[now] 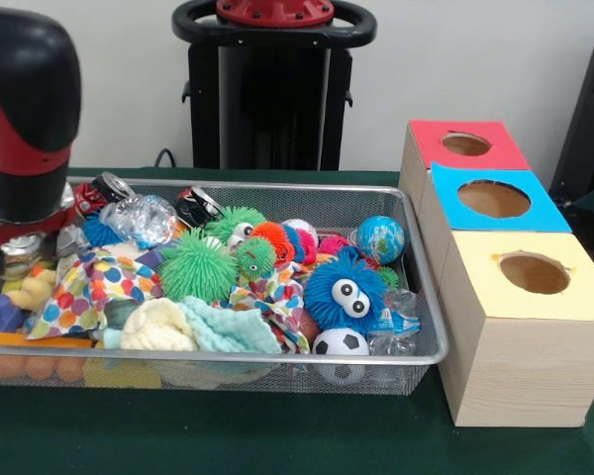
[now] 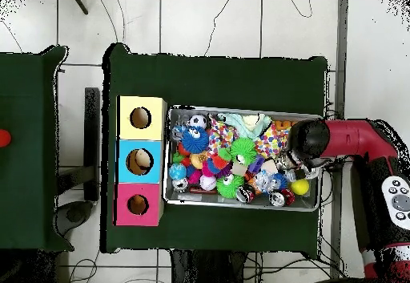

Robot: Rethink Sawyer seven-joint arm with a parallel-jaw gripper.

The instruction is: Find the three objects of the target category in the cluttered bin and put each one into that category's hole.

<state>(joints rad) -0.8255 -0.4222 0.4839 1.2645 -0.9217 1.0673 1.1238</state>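
The wire mesh bin [image 1: 431,327] [image 2: 171,193] is full of toys. A crushed red can [image 1: 101,192] with a silver end lies at the bin's far left rim, and it also shows in the overhead view [image 2: 278,199]. A black can [image 1: 198,206] [image 2: 250,193] lies to its right along the same rim. No third can shows. The arm's thick black and red end [image 1: 25,109] hangs over the bin's left end. The gripper [image 1: 15,252] [image 2: 298,166] reaches down among the toys there, mostly hidden. The red-topped box's hole [image 1: 465,144] [image 2: 138,204] is at the back of the row of boxes.
Blue-topped [image 1: 493,199] and yellow-topped [image 1: 534,273] boxes stand in a row with the red one beside the bin. The bin holds green spiky balls [image 1: 196,267], a blue googly-eyed puffball [image 1: 345,290], a soccer ball [image 1: 340,343], a globe ball [image 1: 380,237], spotted cloth [image 1: 89,287] and crinkled clear plastic [image 1: 144,218].
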